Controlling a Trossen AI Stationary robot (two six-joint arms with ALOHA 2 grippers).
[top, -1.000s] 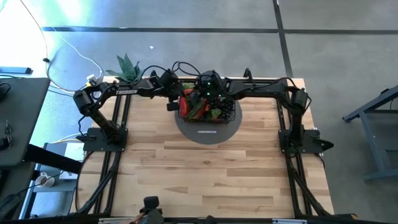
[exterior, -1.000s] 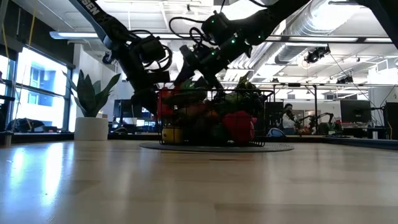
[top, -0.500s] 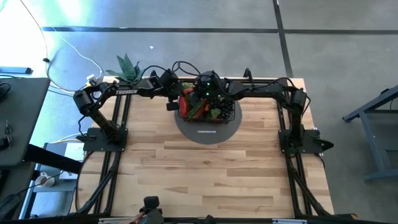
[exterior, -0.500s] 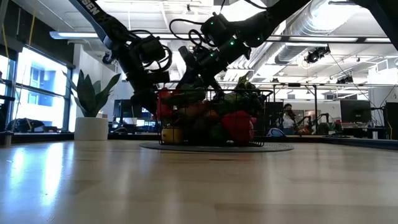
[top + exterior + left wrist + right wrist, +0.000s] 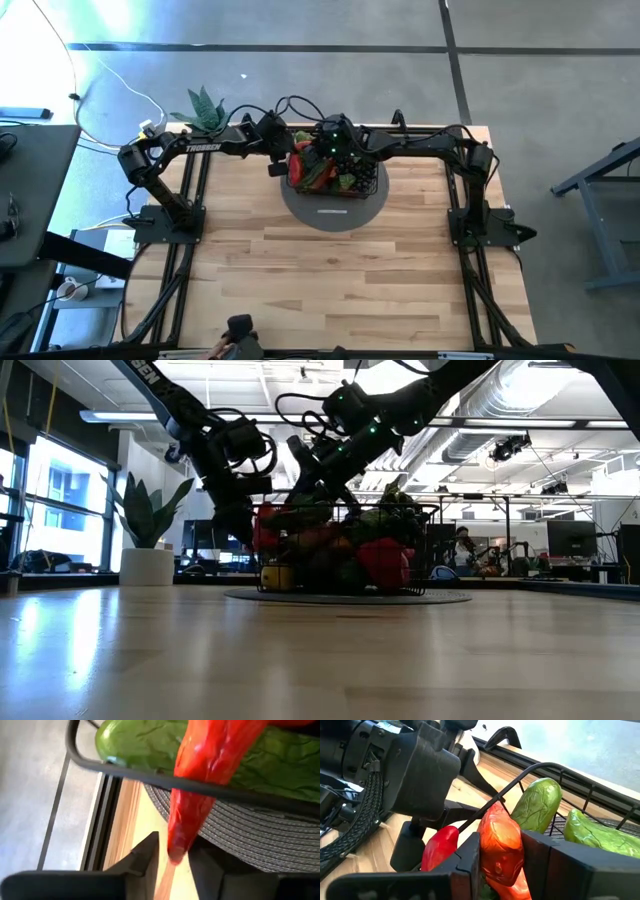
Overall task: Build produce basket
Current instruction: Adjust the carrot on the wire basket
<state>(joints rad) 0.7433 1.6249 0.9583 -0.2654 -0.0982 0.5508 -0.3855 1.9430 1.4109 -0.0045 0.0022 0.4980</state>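
The black wire basket [image 5: 352,184] stands on the grey round mat [image 5: 335,213], heaped with produce [image 5: 385,560]. Both grippers meet at its left rim [image 5: 520,780]. A red chilli [image 5: 210,765] hangs out over that rim, and its tip lies between the fingers of my left gripper [image 5: 175,862], which stand a little apart outside the basket. My right gripper [image 5: 502,857] reaches in over the basket from the right, slanting down, and is shut on an orange-red pepper [image 5: 500,840]. Green vegetables [image 5: 537,805] lie against the rim beside it. My left gripper has the chilli's tip [image 5: 178,851] between its fingers, coming from the table's left, slanting down. A strip of table shows between the tip and one finger [image 5: 149,854]; whether the other finger touches it I cannot tell. My right gripper pinches the orange-red pepper's upper part [image 5: 496,827] between its two fingers [image 5: 470,857], slanting down from the right. The pepper lies just under the rim wire among the other produce.
A potted green plant [image 5: 203,108] stands at the table's far left corner, behind the left arm. The near half of the wooden table [image 5: 330,290] lies bare in front of the mat. The arms' bases stand at the left and right edges.
In the low view my right gripper's fingers have drawn together over the basket's left rim, taking hold there. Both arms have kept their places, and the basket and produce have not shifted.
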